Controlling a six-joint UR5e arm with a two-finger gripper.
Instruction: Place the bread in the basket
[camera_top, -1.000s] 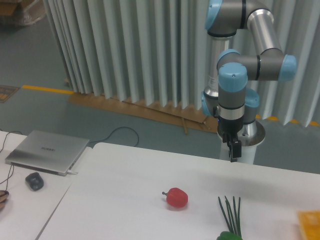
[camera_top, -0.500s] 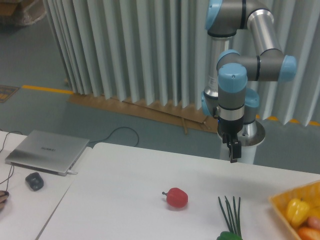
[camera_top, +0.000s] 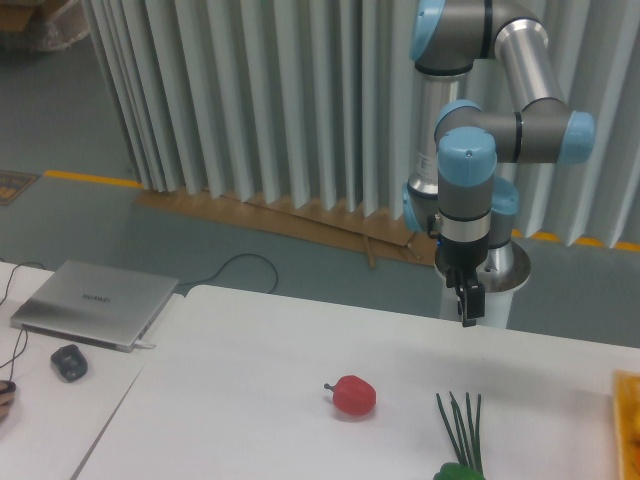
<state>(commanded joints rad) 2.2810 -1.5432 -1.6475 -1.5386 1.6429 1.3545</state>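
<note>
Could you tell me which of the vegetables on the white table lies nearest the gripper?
The green chives, whose tips end just below the gripper; the red pepper lies farther to the left.

The gripper hangs above the far edge of the table, right of centre. In front of it and slightly left, the pepper lies on the table. Just right of the pepper, a bunch of stalks runs toward the near edge. The basket shows only as a sliver at the right border. On a second surface to the left, a laptop lies behind a mouse.
</note>
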